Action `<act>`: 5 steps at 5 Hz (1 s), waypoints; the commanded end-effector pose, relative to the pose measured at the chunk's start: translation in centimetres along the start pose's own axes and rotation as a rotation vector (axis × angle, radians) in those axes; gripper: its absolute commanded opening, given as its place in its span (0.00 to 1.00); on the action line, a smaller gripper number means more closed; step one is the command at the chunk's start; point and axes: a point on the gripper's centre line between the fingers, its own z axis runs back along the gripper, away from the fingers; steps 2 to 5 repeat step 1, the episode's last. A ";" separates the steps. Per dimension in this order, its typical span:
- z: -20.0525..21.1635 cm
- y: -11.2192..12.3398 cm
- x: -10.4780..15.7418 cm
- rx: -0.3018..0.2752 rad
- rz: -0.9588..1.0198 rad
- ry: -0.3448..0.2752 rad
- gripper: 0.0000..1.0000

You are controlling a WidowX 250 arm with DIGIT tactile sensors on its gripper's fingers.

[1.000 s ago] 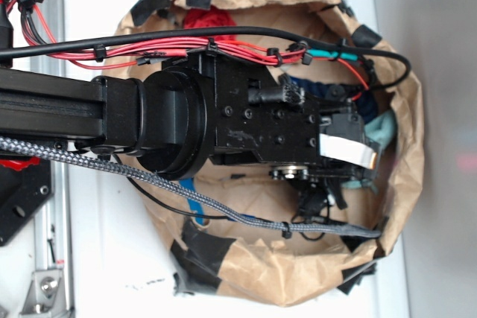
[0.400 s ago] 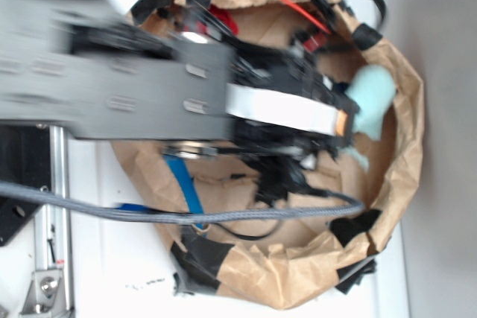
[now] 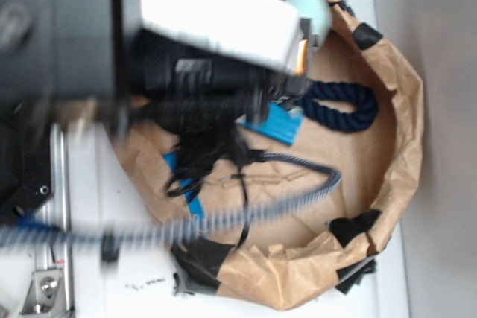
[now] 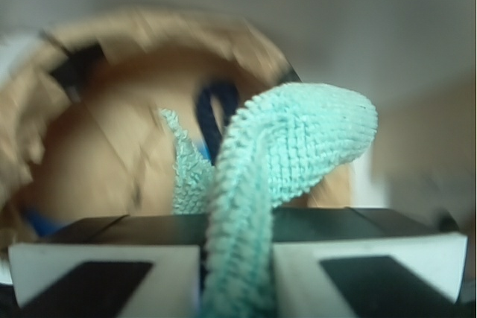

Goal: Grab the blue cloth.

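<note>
Wrist view shows my gripper (image 4: 237,273) clamped on the blue cloth (image 4: 287,154): the two pale pads sit tight against a fold of it, with no gap showing either side. The cloth rises between them, arches over to the right and droops, while a second flap hangs on the left, just behind. Below and beyond lies the paper bag (image 4: 112,57) with the navy rope (image 4: 212,109) at its bottom, so I judge the cloth is lifted clear of the bag's floor.

To do this step well, I think I should keep the squeeze steady and raise smoothly; soft terry can creep out of a pinch if I jerk. The loose flap could snag the crumpled rim, so a straight path up looks safest.

The cloth is a pale aqua terry, looped and fuzzy, limp enough to fold over itself. In the exterior view only a rounded bit of it (image 3: 311,7) peeks past my blurred arm at the far upper rim of the bag (image 3: 406,132), well apart from the rope (image 3: 344,106) and the bright blue block (image 3: 277,123).
</note>
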 end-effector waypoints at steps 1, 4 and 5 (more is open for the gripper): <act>1.3 -1.0 -0.2 0.081 0.210 -0.072 0.00; 1.3 -1.0 -0.2 0.081 0.210 -0.072 0.00; 1.3 -1.0 -0.2 0.081 0.210 -0.072 0.00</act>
